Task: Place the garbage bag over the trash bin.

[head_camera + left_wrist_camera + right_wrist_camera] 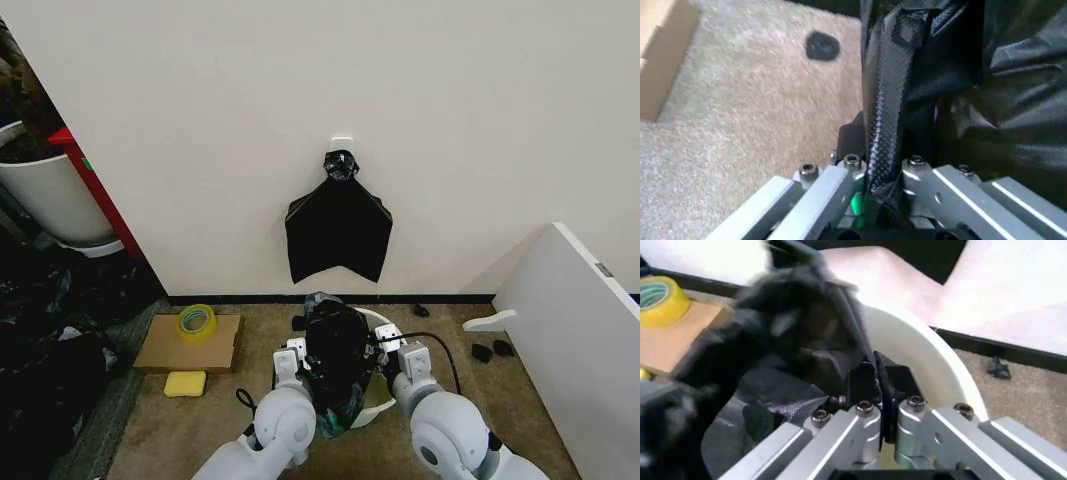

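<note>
We hold the garbage bag (336, 362) over the trash bin (377, 400).
Left gripper (881, 172) at nine o'clock and right gripper (878, 390) at three both have jaws pinching its plastic.

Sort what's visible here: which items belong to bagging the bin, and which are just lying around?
Job:
garbage bag, pinched in both claws
trash bin
left claw
right claw

Lying about:
tape roll on cardboard
yellow sponge
knotted bag bundle on wall
white tub
</note>
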